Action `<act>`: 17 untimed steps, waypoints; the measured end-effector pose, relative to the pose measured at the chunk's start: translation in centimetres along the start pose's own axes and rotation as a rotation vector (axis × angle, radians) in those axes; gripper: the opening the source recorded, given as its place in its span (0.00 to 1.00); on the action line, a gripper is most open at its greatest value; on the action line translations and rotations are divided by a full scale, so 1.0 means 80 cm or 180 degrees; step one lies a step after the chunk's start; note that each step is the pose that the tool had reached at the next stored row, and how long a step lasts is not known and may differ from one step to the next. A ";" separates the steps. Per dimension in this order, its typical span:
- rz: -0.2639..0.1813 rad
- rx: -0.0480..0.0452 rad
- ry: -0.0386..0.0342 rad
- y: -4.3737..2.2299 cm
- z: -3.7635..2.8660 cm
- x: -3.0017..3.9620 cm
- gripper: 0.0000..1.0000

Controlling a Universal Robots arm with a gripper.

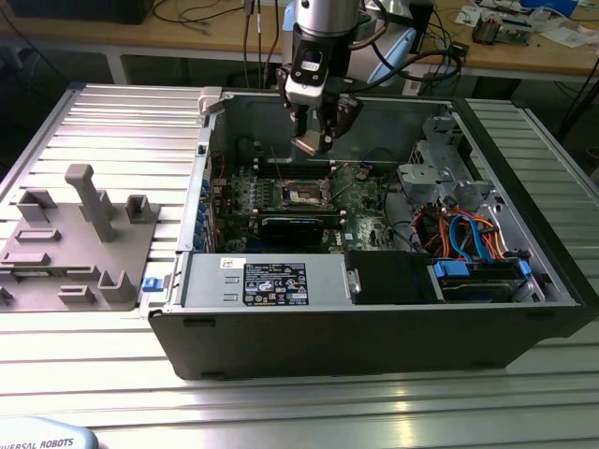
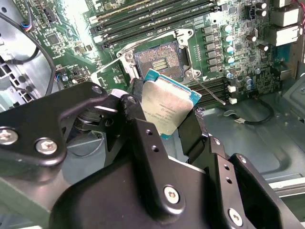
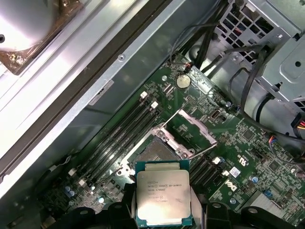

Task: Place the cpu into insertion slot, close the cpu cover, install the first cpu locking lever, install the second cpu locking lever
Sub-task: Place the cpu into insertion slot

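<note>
One hand [image 1: 314, 142], upper middle of the exterior view, is clamped on the chip [image 3: 163, 195] above the open socket [image 3: 153, 153].

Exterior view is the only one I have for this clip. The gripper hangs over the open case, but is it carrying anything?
Observer: Yes. In both wrist views the cpu is clamped between the fingers, with its metal top facing the cameras.
Operator: Is the socket ready to take it?
Observer: In the first wrist view the cpu cover stands hinged open, leaving the insertion slot bare and empty below the held cpu.
</note>
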State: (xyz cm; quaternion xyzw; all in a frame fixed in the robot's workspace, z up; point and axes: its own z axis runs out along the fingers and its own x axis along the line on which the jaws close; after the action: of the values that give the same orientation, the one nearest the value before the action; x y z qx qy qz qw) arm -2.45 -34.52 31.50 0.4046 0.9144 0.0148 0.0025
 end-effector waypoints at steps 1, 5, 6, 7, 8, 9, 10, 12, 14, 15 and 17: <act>0.0026 0.0000 -0.0001 0.0000 0.0002 0.0000 0.54; 0.0153 -0.0001 -0.0005 -0.0001 0.0010 0.0000 0.54; 0.0182 -0.0001 -0.0006 -0.0001 0.0011 0.0000 0.54; 0.0213 -0.0001 -0.0007 -0.0001 0.0013 0.0000 0.54; 0.0234 -0.0001 -0.0007 -0.0001 0.0014 0.0000 0.54; 0.0258 -0.0001 -0.0008 -0.0001 0.0016 0.0000 0.54; 0.0278 -0.0002 -0.0009 -0.0001 0.0017 0.0000 0.54; 0.0338 -0.0002 -0.0010 -0.0001 0.0022 0.0000 0.54; 0.0380 -0.0002 -0.0012 -0.0001 0.0025 0.0000 0.54; 0.0415 -0.0003 -0.0012 -0.0001 0.0028 0.0000 0.54; 0.0453 -0.0003 -0.0014 -0.0001 0.0030 0.0000 0.54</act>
State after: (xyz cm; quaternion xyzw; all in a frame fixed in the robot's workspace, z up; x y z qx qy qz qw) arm -2.46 -34.52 31.26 0.4686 0.8833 0.0145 0.0036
